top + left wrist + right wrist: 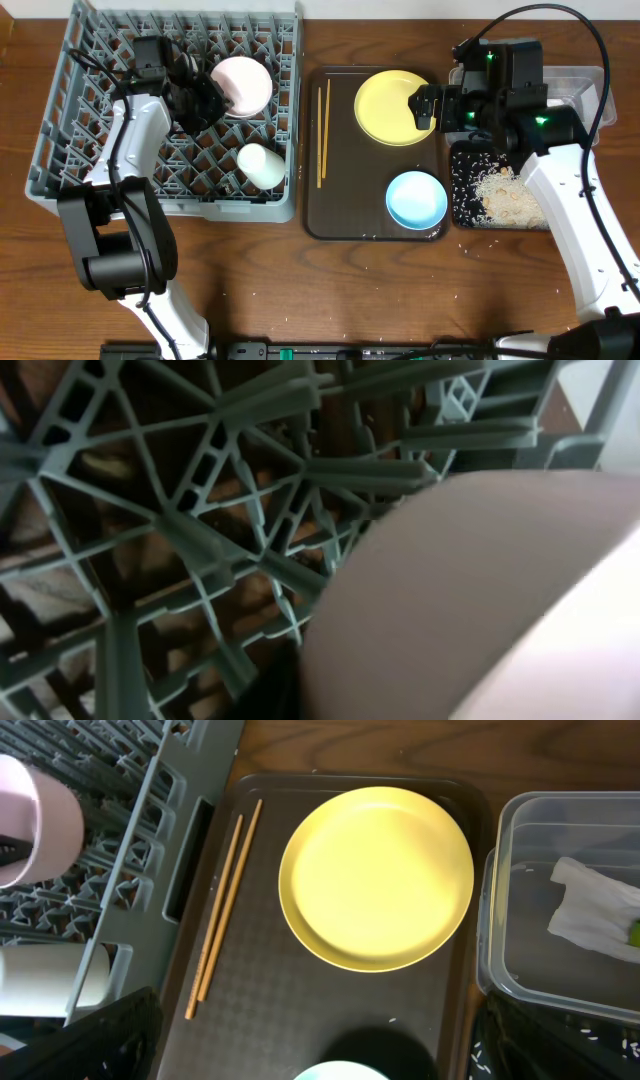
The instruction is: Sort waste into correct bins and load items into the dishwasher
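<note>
Overhead: left gripper (200, 98) down in the rack (60, 150), against the left rim of the white bowl (245, 82), forearm slanting up from the rack's near-left side. Jaws hard to pick out against the dark gripper body, but nearly shut, clamped on the rim. Cup (262, 165) in the rack too, nearer the robot than the bowl. Right gripper (424, 106) hovering over the right edge of the plate (385, 110), arm reaching in from the right above the tub (590, 80) and the black tray (462, 190) with its rice (505, 195). Chopsticks (323, 135) along the left side of the brown tray (350, 215), long axis pointing away from the robot, beyond the plate from the right gripper. Blue bowl (417, 198) at the tray's near-right corner. Left wrist: only rack pegs and the bowl's pale wall, very close, filling the lower right. Right wrist: looking straight down, plate almost centred beneath, fingers (100, 1040) dark at the two lower corners, wide apart, holding nothing. Chopsticks left of the plate, side by side. Napkin (590, 920) inside the tub at right. Plate probably next for the right arm, much the nearer; lying flat, likely to need a pinch at the rim.
</note>
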Motion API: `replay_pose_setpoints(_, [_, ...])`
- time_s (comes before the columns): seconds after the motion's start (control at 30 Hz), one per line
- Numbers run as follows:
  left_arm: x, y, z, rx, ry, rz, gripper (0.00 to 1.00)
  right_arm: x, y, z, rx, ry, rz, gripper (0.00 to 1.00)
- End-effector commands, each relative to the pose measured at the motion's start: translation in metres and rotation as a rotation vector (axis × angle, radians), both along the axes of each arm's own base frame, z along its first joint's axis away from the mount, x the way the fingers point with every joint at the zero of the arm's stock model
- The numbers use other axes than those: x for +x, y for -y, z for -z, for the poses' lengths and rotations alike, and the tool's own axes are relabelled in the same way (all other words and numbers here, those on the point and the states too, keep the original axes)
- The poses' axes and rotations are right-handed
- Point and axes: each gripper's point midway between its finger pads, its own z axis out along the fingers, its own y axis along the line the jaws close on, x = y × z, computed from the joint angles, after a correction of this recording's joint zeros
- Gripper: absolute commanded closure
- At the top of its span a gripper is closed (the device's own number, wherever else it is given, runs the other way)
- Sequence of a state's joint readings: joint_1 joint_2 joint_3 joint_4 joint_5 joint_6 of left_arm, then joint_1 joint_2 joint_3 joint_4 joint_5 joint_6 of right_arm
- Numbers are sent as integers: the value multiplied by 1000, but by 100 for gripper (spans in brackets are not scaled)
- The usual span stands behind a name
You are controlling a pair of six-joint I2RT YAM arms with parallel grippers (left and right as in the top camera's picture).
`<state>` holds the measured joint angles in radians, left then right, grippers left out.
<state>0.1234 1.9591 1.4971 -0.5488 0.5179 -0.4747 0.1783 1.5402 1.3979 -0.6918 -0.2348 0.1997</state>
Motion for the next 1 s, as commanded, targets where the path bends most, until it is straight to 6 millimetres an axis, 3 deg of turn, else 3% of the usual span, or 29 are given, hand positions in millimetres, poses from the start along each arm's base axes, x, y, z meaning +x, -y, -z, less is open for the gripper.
replay_pose_setpoints(0.0, [3, 1, -16, 8, 44, 17, 91, 1, -2, -2, -9, 10, -15, 1])
replay_pose_setpoints(0.3, [-5, -23, -69, 276, 153, -37, 92, 1, -2, -2, -9, 10, -15, 1])
replay_pose_setpoints(0.63, [-24, -47, -103, 970, 142, -219, 92, 1, -2, -2, -9, 10, -15, 1])
replay_pose_setpoints(0.83, [-34, -35, -138, 1364, 195, -333, 93, 1, -2, -2, -9, 10, -15, 1])
replay_pose_setpoints(0.97, [-31, -21, -140, 1478, 219, -364, 93, 1, -2, -2, -9, 10, -15, 1])
